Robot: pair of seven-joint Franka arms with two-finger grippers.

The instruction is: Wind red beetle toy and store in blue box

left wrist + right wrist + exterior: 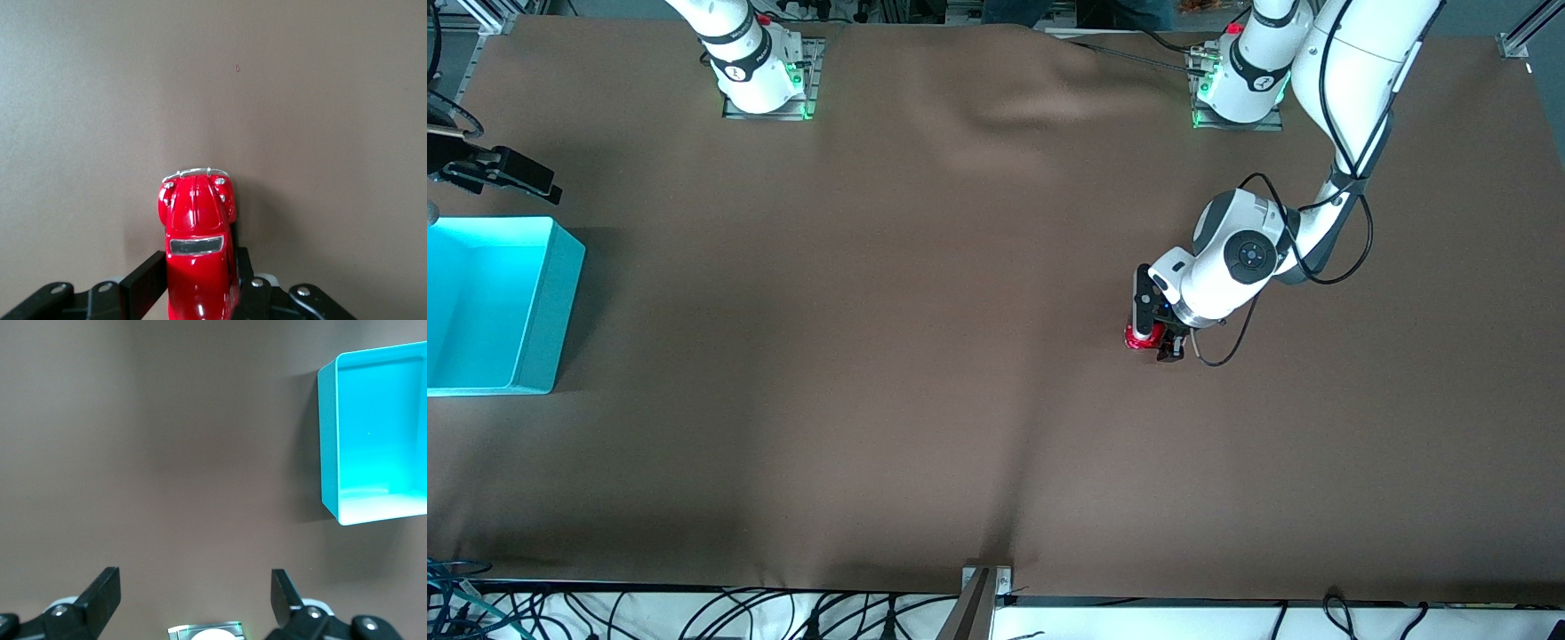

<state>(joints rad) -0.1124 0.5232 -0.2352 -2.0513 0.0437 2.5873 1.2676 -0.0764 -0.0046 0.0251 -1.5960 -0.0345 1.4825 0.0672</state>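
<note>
We are clenching our left gripper on the red beetle toy, which is sitting on the brown table well apart from the blue box, toward our left arm's end. Our right gripper is waiting released, hanging high over the table near the blue box.

Left arm: reaches from its base down to the worktop, elbow raised, wrist bent downward. The left gripper sits low at the worktop surface, its fingers closed against both sides of the red beetle toy. Right arm: only the base and lower link show in the front view; the arm waits aloft. The right gripper points downward, its fingers spread wide, holding nothing.
</note>
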